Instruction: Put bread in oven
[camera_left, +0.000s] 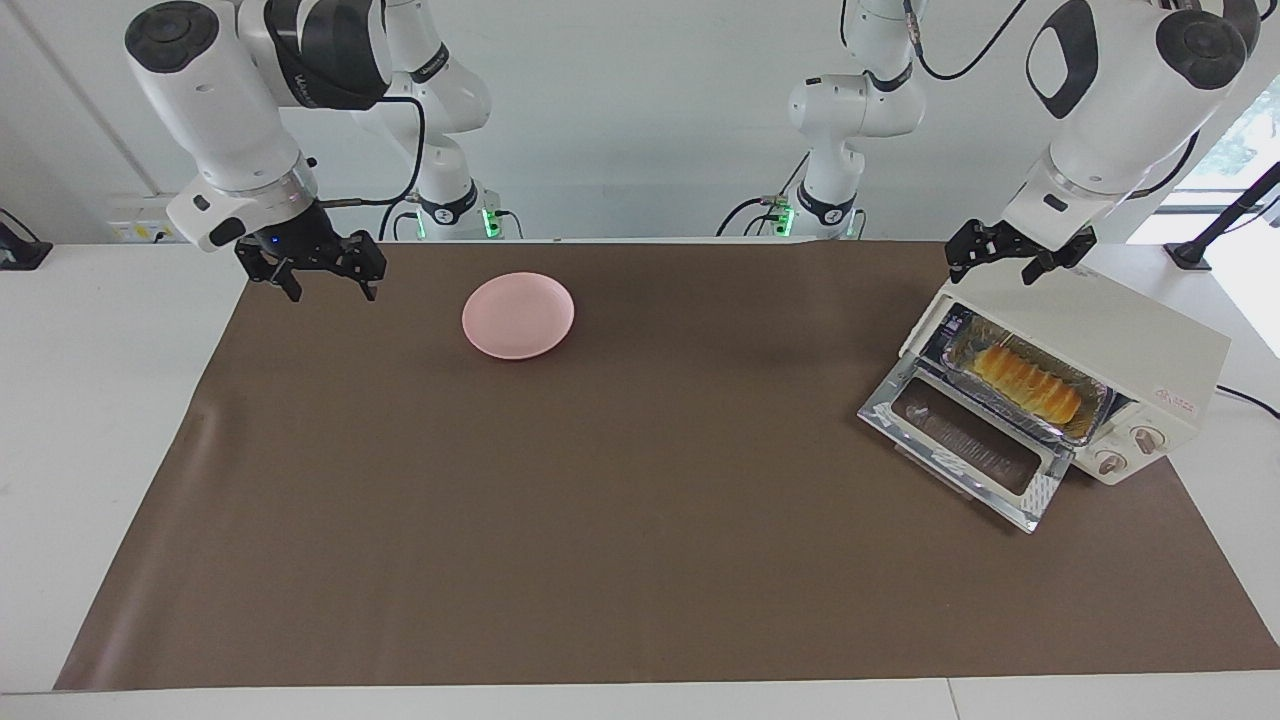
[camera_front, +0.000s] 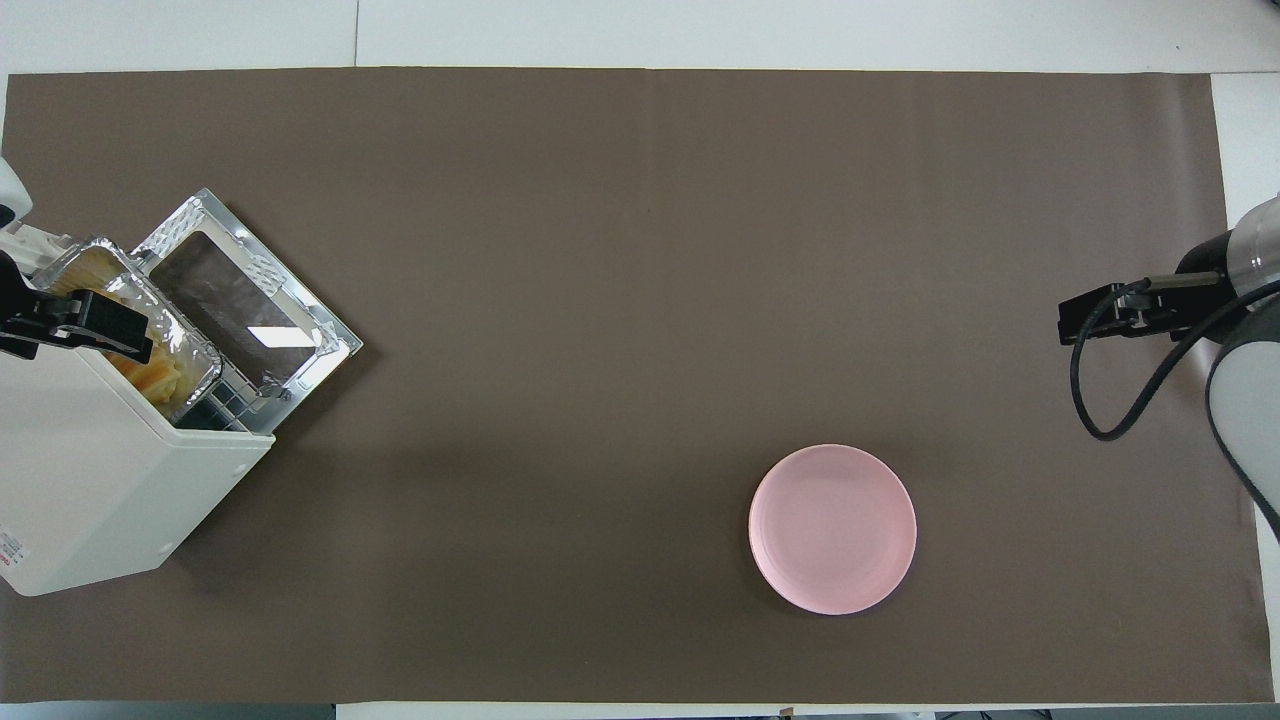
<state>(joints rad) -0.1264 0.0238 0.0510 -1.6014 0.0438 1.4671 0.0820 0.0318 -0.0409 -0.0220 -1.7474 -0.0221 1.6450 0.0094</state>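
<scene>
The cream-white oven (camera_left: 1120, 330) stands at the left arm's end of the table with its glass door (camera_left: 965, 440) dropped open. The golden ridged bread (camera_left: 1030, 385) lies in a silver foil tray (camera_left: 1010, 412) inside the oven's mouth. My left gripper (camera_left: 992, 272) hangs open and empty above the oven's open front. In the overhead view it (camera_front: 90, 320) covers part of the tray and the bread (camera_front: 150, 372). My right gripper (camera_left: 332, 290) waits open and empty over the mat's edge at the right arm's end.
A round pink plate (camera_left: 518, 315) sits empty on the brown mat (camera_left: 640, 520), near the robots' side and toward the right arm's end. It also shows in the overhead view (camera_front: 832, 528). The open oven door (camera_front: 245, 295) juts out over the mat.
</scene>
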